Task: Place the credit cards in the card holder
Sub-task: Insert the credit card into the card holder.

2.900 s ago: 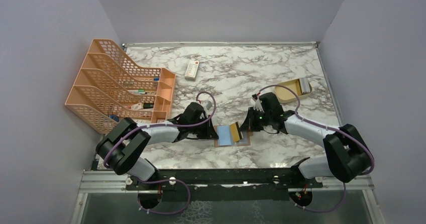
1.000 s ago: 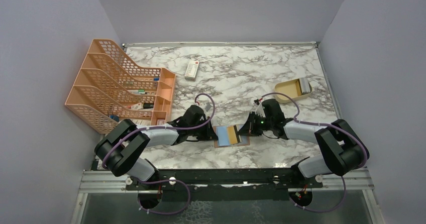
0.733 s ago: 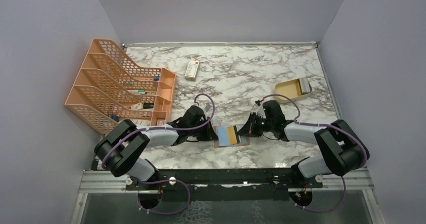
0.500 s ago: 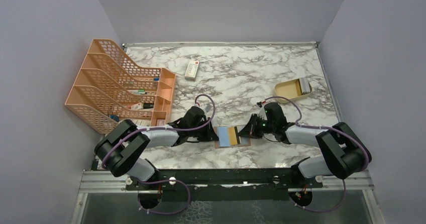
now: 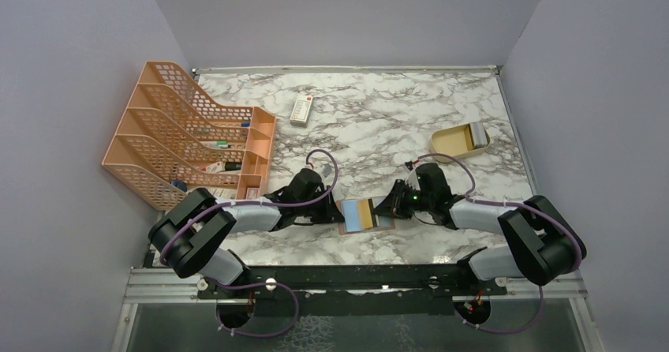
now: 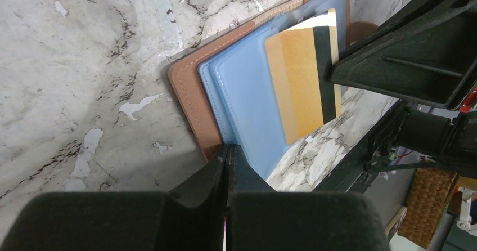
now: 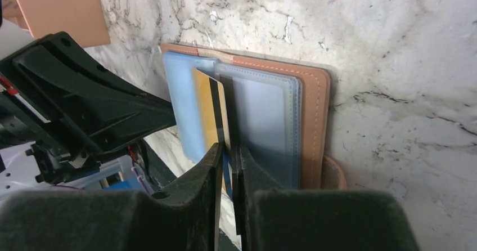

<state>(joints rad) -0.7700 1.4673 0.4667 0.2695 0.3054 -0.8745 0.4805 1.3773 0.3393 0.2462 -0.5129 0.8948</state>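
Card holder (image 5: 353, 216) lies open and flat on the marble bench (image 5: 371, 123), low in the centre of the overhead view, between the two arms. Its brown cover frames pale blue clear sleeves, and its small clasp tab (image 7: 333, 173) pokes out at the lower right of the right wrist view. A gold credit card (image 6: 298, 76) with a dark stripe rests along the middle of the sleeves (whether it sits inside a pocket or only on top is not clear). The right fingers (image 7: 197, 178) stand a narrow slit apart with that card's end in the slit; I cannot tell whether they press on it. The left fingers (image 6: 202, 189) are closed tight together, their tips set on the holder's edge at the lower middle of the left wrist view. At the upper left of the overhead view stands an orange mesh rack (image 5: 189, 131), with a white remote-like item (image 5: 301, 109) to its right. A tan shallow box (image 5: 454, 141) sits toward the right side.
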